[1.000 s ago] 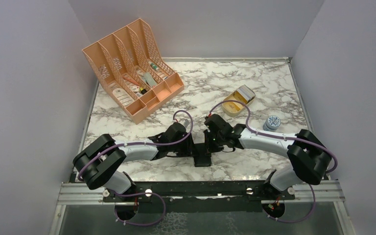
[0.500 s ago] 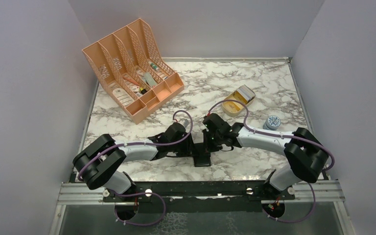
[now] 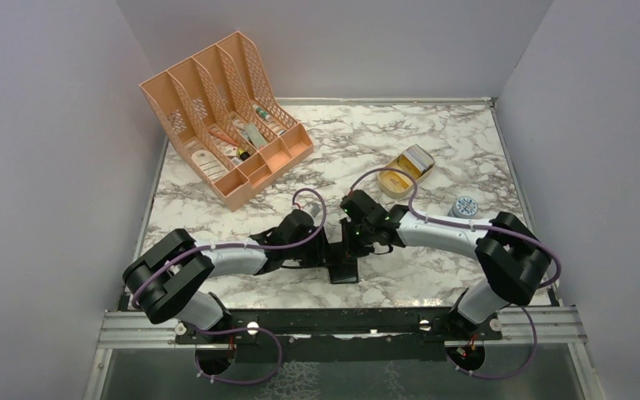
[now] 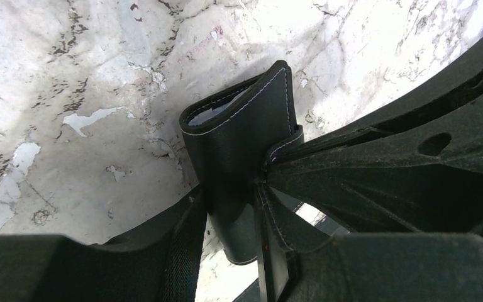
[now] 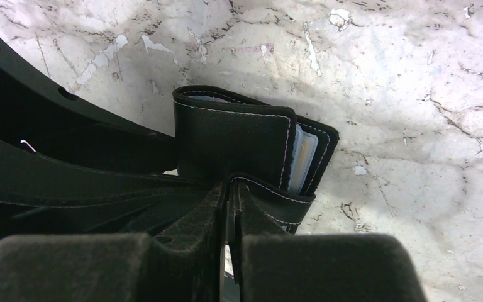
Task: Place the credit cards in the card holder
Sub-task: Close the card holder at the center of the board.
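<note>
The holder (image 5: 229, 141) is at the middle of the tabletop's (image 3: 467, 133) near edge, caught between both arms. From above it is little more than a black patch under the two wrists, and that view does not show who has hold of what.

The left wrist view settles one side. The left gripper (image 4: 229, 245) grasps the holder by its lower body, with one finger on each face. The folded case stands up out of the grip with its stitched mouth uppermost. A pale card (image 4: 217, 113) shows just inside that mouth.

The right wrist view shows the other side. The right gripper (image 5: 228, 201) is clenched tight, its fingertips meeting on a thin stitched flap that curls off the holder's lower edge. This is probably the snap tab, though the fingers hide its end. Only this view shows the holder's open side, where the pale bluish edge of a card sits in an inner slot. The left arm's fingers cross the left of this view as dark bars.

The top view alone shows the rest. A peach organiser (image 3: 225, 117) stands at the far left corner. A gold tin (image 3: 393, 181) lies open right of centre, with something pale and flat in its far half. A small round blue-grey thing (image 3: 464, 207) sits near the right edge, well apart from the holder.
</note>
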